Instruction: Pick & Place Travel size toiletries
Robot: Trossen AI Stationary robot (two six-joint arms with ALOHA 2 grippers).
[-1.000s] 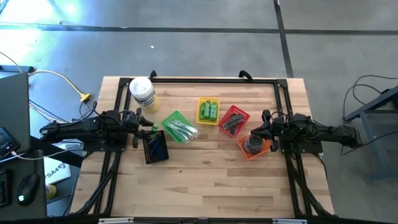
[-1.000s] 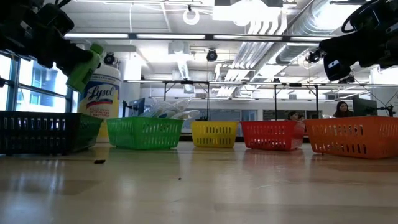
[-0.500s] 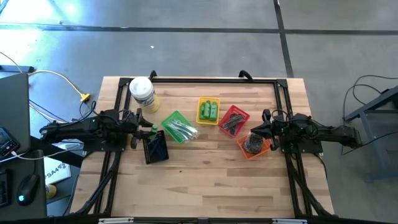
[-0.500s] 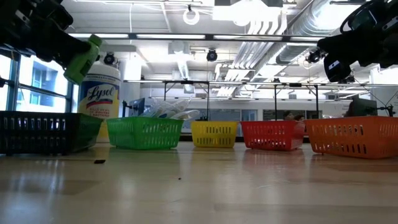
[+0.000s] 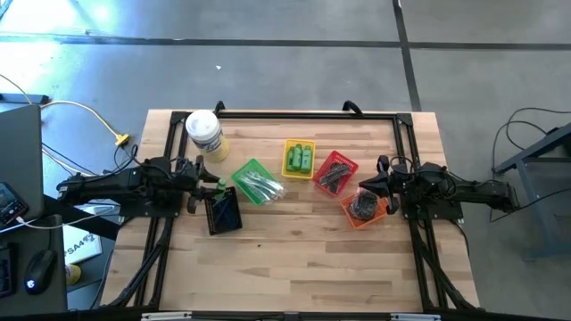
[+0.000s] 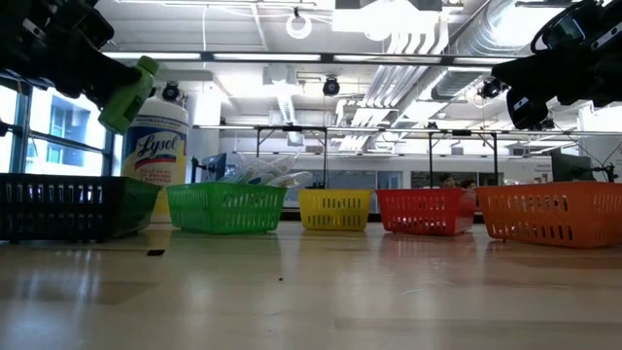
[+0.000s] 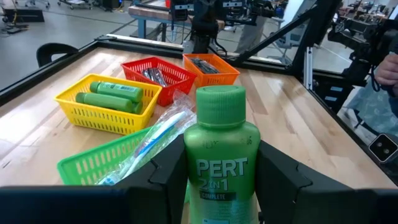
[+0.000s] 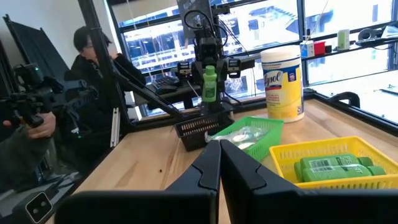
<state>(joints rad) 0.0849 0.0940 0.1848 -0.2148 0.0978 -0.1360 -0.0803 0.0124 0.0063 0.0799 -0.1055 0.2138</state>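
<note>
Gripping green bottle [image 7: 220, 163], label legible.

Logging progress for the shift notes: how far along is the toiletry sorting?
Done: three green bottles lie in the yellow basket; other baskets hold items. In hand: the left gripper holds a green bottle above the table. Left: placing it. The right gripper is shut, empty.

Table [image 5: 294, 241]: pale wood planks, smooth satin finish, faint reflections in low view. Beside its black metal frame [image 5: 303, 114], mesh baskets look like moulded plastic: green basket [image 7: 106, 165], yellow basket [image 7: 102, 118], red basket [image 7: 165, 70]. Green bottle [image 7: 221, 158]: glossy plastic, ribbed cap. Clear glossy film wrap [image 7: 158, 134] on pieces in green basket.
</note>
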